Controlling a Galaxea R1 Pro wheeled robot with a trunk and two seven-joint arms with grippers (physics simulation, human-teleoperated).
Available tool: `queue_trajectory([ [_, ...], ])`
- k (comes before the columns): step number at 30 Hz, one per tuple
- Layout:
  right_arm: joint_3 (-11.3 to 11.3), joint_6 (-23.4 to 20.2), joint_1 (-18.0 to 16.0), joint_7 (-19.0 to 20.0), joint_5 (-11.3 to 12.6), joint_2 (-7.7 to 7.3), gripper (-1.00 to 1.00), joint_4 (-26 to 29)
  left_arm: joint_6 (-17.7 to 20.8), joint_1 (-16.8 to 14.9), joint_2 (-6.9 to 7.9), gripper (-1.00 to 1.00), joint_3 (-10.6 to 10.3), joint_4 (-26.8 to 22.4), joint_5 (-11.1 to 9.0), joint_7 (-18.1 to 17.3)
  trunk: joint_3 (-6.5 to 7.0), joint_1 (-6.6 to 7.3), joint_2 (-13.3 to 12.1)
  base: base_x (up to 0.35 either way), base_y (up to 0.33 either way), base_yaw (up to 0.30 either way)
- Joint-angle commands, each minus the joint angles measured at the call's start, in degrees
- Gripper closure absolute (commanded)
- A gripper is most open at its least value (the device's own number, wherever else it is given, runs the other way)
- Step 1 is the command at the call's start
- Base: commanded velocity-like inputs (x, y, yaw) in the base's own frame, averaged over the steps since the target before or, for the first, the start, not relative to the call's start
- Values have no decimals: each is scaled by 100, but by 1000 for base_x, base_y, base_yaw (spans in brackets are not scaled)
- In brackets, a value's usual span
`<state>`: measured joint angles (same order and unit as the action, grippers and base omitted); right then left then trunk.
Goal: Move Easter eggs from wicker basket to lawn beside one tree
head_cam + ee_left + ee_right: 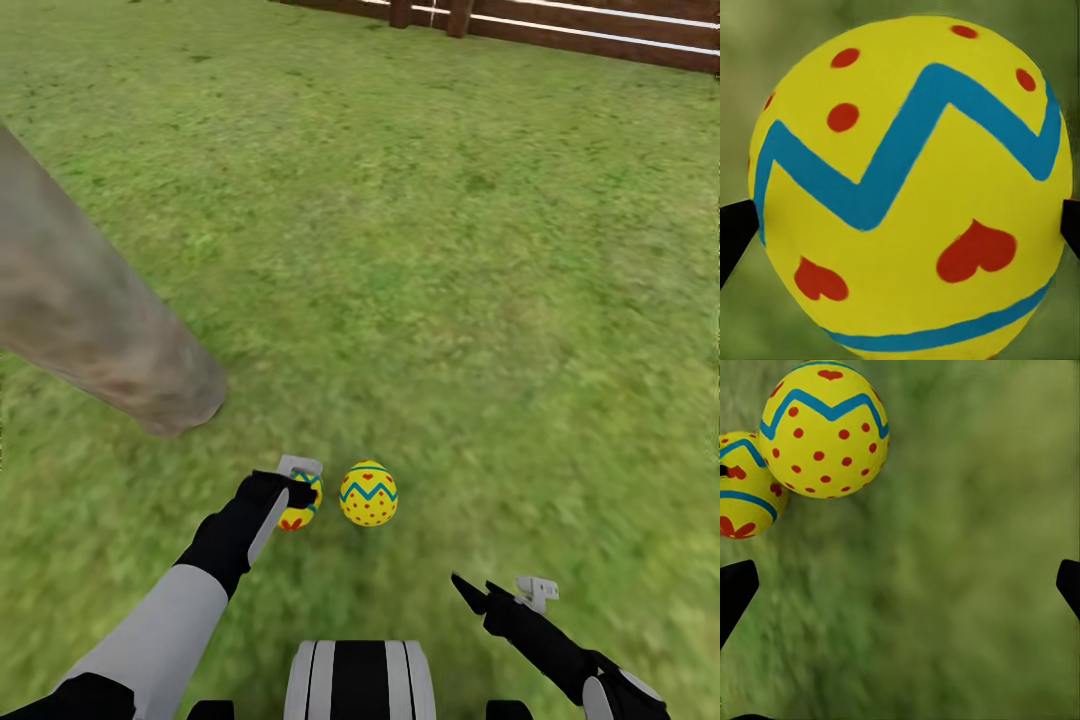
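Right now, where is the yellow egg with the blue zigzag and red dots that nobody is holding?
In the head view the loose yellow dotted egg lies on the lawn, just right of the heart-marked egg in the left gripper, near the grey-beige tree trunk.

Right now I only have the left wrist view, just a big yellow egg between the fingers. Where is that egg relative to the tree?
Observer: In the head view the left gripper holds that egg low over the lawn, a little in front of the base of the tree trunk.
Operator: Any other egg nearby?
Observer: Yes, a dotted egg sits on the grass right beside yours, on its right.
Operator: And my right gripper?
Observer: The right gripper is open and empty, nearer the robot than both eggs.
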<state>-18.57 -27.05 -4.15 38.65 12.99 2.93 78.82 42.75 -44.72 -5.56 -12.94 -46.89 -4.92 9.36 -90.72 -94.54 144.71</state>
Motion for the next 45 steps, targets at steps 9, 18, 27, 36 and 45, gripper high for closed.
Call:
queue_trajectory([
  [9,-13,-46,-3,13,37,5,-100,2,26,-5,3,-100,-15,-1,-52,55,197,24,-11,0,0,0],
  [18,-14,-46,-5,11,37,5,-100,-10,505,-17,-6,-100,25,-46,-108,22,286,34,-16,0,0,0],
  [27,-15,-46,-7,10,37,4,-100,-30,701,-19,-6,-100,30,-74,-149,13,485,57,-28,-127,0,0],
  [36,-15,-59,-15,7,41,-3,-100,-50,990,-19,-6,-100,42,-75,-147,13,684,81,-40,-339,0,0],
  [45,-15,-63,-15,10,63,-3,-100,-51,1725,-19,-6,-100,761,-90,-141,13,884,104,-52,-96,0,0],
])
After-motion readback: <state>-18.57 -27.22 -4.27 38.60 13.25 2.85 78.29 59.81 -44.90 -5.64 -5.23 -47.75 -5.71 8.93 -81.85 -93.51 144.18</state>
